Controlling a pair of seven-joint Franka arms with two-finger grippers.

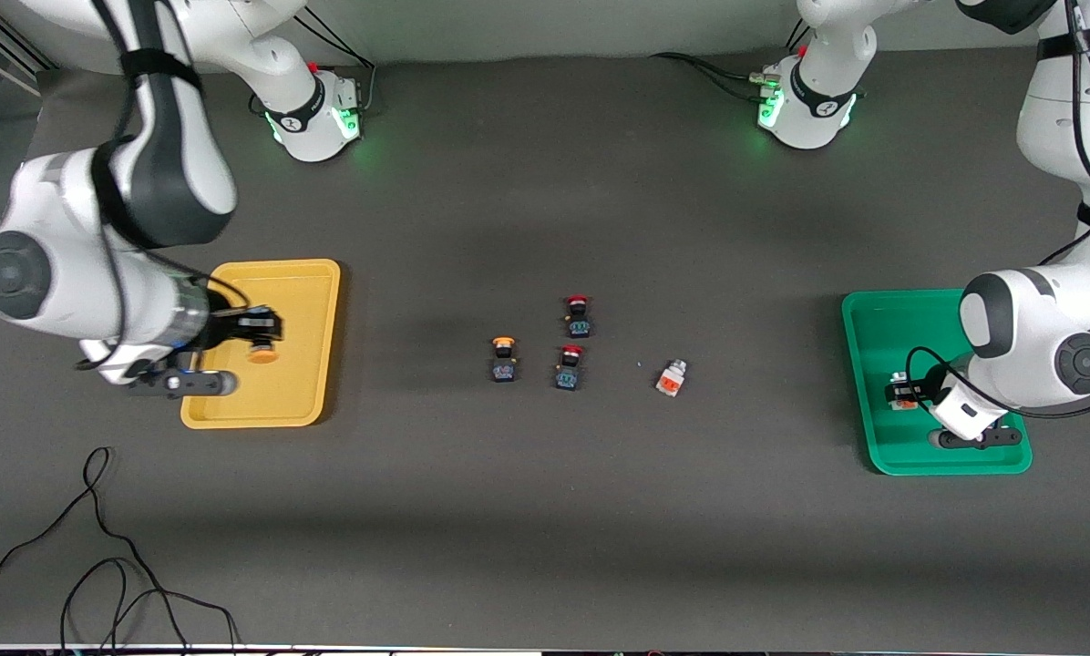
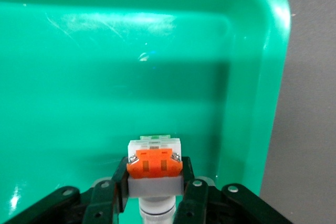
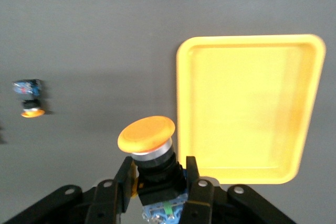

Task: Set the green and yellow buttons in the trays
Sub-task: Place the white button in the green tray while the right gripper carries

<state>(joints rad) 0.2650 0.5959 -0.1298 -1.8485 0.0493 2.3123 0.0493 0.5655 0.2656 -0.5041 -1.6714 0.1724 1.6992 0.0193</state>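
A dark grey worktop [image 1: 527, 510] stretches beneath two white arms, a tray at each end. The left gripper [image 2: 152, 192] hangs over the green tray [image 1: 873, 401], its jaws clamped on a white-grey button with an orange face [image 2: 154, 163]. The right gripper [image 3: 157, 190] hangs at the yellow tray [image 1: 303, 301], its jaws closed on a black-bodied button with a round orange-yellow cap [image 3: 147, 134]; in the front view the cap sits over the tray floor, while the right wrist view shows it just beside the tray's rim. Between the two grippers, well apart from both, four more switches lie on the bare worktop: a second orange-yellow-capped button [image 1: 504, 358], two red-capped switches [image 1: 578, 315] beside it, one nearer the front camera than the other, and a second white-grey button [image 1: 672, 377] toward the left arm's end. Loose black cables [image 1: 98, 547] trail across the worktop near the front camera at the right arm's end.
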